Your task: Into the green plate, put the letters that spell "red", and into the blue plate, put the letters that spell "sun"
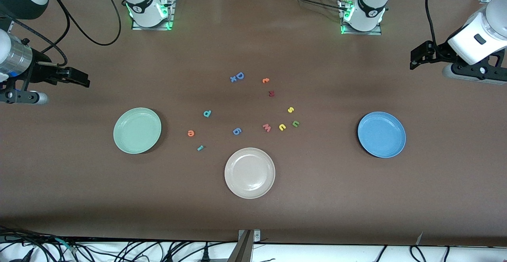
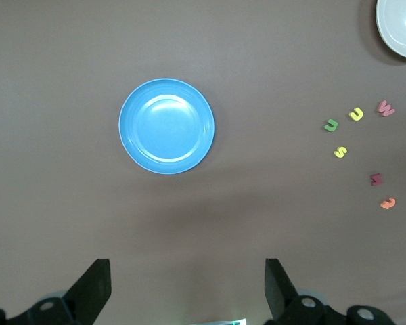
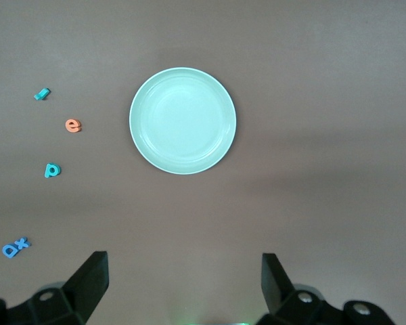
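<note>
While both arms wait raised at their own ends of the table [image 1: 356, 206], nothing is held. Nearest the front camera lies the beige plate [image 1: 249, 173], bare. Next come the green plate [image 1: 137, 130], toward the right arm's end, and the blue plate [image 1: 381, 134], toward the left arm's end; both are bare.

Between the plates lie the loose letters. The small teal "r" piece [image 1: 200, 148] lies nearest, then the orange "e" [image 1: 191, 133], then the teal "d/p" [image 1: 207, 113]; all three lie beside the green plate, apart from it. A blue "g" [image 1: 237, 131] and a pink "w" [image 1: 267, 127] lie mid-table. The yellow "u" [image 1: 282, 127] and the olive "u" [image 1: 295, 123] lie side by side, with the yellow "s" [image 1: 290, 109] just farther; all are well apart from the blue plate. Farther still lie a dark red letter [image 1: 271, 93], an orange piece [image 1: 265, 80] and the blue "D" with an "x" [image 1: 237, 77].

Right hand [image 3: 183, 284]: fingers spread wide, over bare table near the green plate. Left hand [image 2: 187, 284]: fingers spread wide, over bare table near the blue plate.
</note>
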